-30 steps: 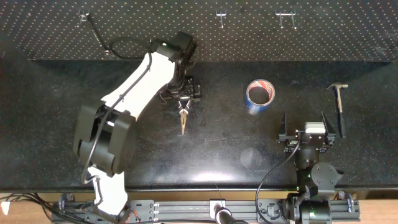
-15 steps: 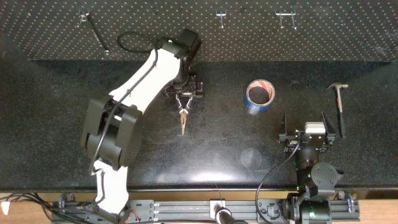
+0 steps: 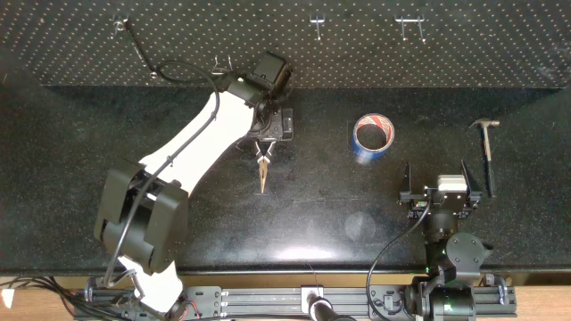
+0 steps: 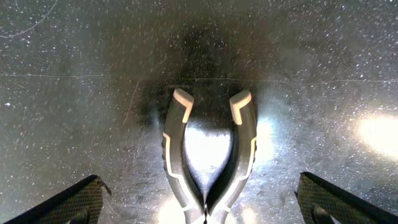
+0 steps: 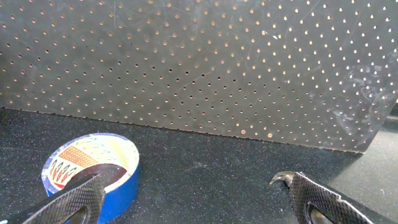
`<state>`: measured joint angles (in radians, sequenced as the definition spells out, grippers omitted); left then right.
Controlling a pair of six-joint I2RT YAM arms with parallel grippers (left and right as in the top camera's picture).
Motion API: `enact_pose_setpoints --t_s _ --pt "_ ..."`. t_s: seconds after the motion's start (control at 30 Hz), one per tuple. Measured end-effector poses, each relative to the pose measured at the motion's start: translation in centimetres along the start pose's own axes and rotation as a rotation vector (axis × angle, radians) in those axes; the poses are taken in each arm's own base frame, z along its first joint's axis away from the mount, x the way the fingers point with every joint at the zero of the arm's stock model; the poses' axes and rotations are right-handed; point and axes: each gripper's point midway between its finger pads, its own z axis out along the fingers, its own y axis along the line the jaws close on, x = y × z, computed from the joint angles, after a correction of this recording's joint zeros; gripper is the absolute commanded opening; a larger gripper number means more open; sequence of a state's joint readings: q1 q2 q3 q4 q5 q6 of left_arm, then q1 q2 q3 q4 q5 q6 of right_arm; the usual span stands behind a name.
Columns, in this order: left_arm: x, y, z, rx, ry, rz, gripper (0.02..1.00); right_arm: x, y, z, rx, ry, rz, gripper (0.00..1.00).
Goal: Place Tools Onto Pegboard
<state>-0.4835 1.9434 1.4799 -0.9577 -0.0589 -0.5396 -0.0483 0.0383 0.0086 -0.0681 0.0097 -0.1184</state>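
Straight tool hangs on pegboard (image 3: 500, 53), up-left of L claw. L claw (image 3: 266, 134) low over needle-nose pliers (image 3: 263, 169) on black worktop (image 3: 312, 214). Its fingers (image 4: 68, 200) spread wide, 1 each side of the 2 pliers handles, not touching, nothing held. Pliers tip points away from pegboard. Hooks (image 3: 317, 27) on board, 2 sets, betw. the claws. Blue tape roll (image 3: 372, 135) lies flat ahead-left of R claw. R claw (image 3: 437, 181) wide open, holds nothing. Hammer (image 3: 486, 147) just right of R claw, head toward pegboard.

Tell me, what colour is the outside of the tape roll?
Blue; the tape roll shows best in the right wrist view.
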Motion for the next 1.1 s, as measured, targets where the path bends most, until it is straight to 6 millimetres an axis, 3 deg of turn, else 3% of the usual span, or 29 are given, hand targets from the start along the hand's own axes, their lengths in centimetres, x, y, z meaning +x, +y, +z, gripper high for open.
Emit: enact_pose_setpoints --t_s 0.37,0.43,0.7,1.1 --pt "0.1 -0.6 2.6 0.012 0.018 -0.048 0.993 0.0 0.0 0.0 0.0 0.0 0.0 0.976" --pt "1.4 -0.4 3.6 0.014 0.055 -0.069 0.993 0.0 0.0 0.0 0.0 0.0 0.0 0.974" --pt "0.4 0.2 4.0 0.023 0.035 -0.047 0.993 0.0 0.0 0.0 0.0 0.0 0.0 0.976" --pt "0.6 0.2 4.1 0.023 0.044 0.029 0.998 0.0 0.0 0.0 0.0 0.0 0.0 0.976"
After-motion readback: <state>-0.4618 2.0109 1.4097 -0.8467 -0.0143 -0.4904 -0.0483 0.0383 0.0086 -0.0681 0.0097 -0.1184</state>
